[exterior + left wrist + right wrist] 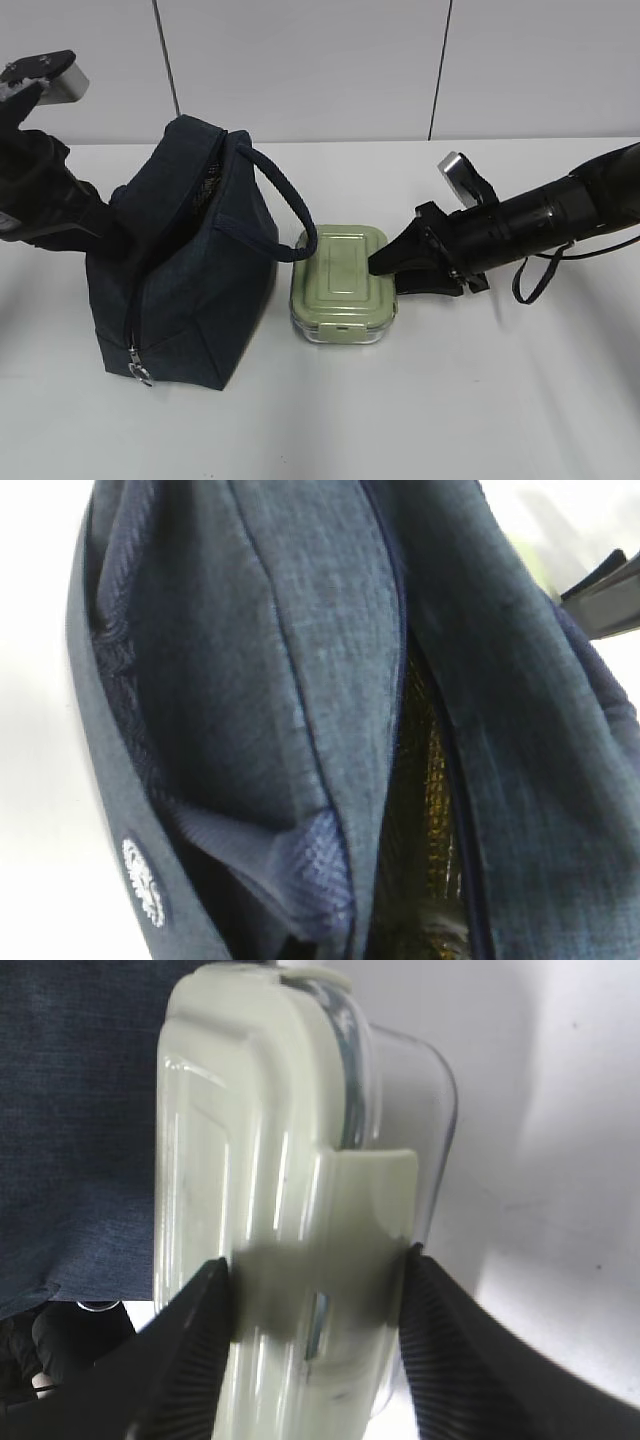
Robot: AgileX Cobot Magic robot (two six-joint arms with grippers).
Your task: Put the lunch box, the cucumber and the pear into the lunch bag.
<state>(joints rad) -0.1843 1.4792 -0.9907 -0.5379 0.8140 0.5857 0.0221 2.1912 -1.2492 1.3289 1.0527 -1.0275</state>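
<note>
The navy lunch bag [190,290] stands left of centre with its top zipper open, and its loop handle [285,195] arches toward the lunch box. My left gripper [105,225] is at the bag's left top edge, shut on the fabric; its fingers are hidden behind the cloth [300,680] in the left wrist view. The lunch box [338,275], clear glass with a sage-green lid, rests on the table just right of the bag. My right gripper [383,264] clasps its right end, one finger on the lid and the other on the glass [315,1275]. The cucumber and the pear are out of view.
The white table [480,400] extends in front and to the right. A pale wall rises close behind. The bag's zipper ring [140,372] hangs at its lower front corner. A golden lining [435,810] shows through the open slit.
</note>
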